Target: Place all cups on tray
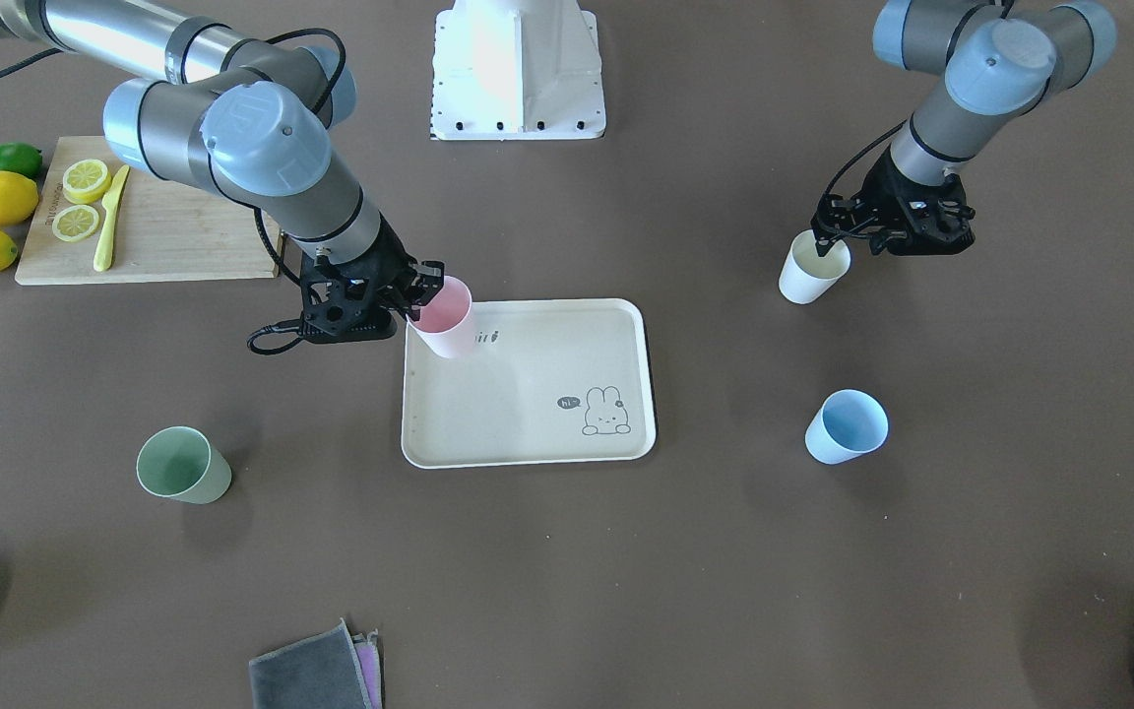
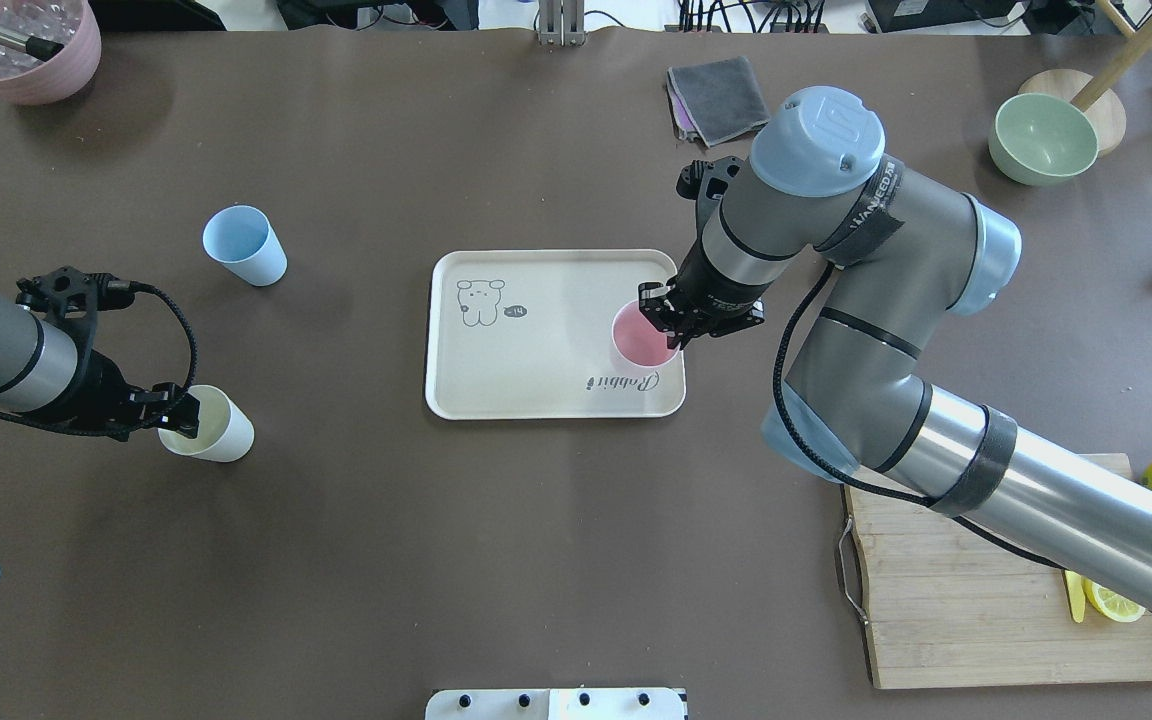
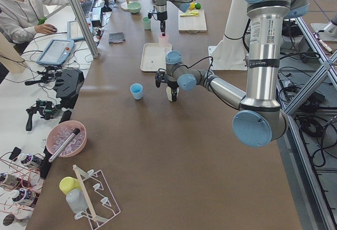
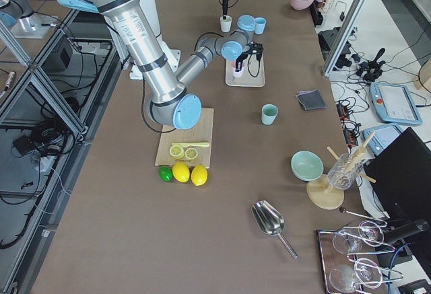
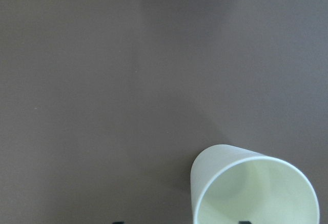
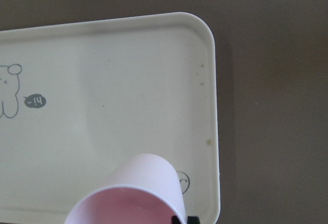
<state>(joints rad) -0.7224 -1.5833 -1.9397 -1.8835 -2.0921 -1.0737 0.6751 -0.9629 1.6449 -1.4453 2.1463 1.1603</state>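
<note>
Matt pink cup [image 1: 445,323], smooth cream tray [image 1: 508,418] — wooden cutting board [image 1: 183,236].

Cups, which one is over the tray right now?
The pink cup, held by the right gripper over the tray; the cream cup, blue cup and green cup stand off it.

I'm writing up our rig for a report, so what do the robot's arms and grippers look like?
The left arm and right arm are silver-grey tubes with rounded joints capped in light blue; the right arm's cap shows an embossed logo, and black bands ring its tubes. The left gripper and right gripper are black, open-framed two-finger units, each fed by a looping black cable.
</note>
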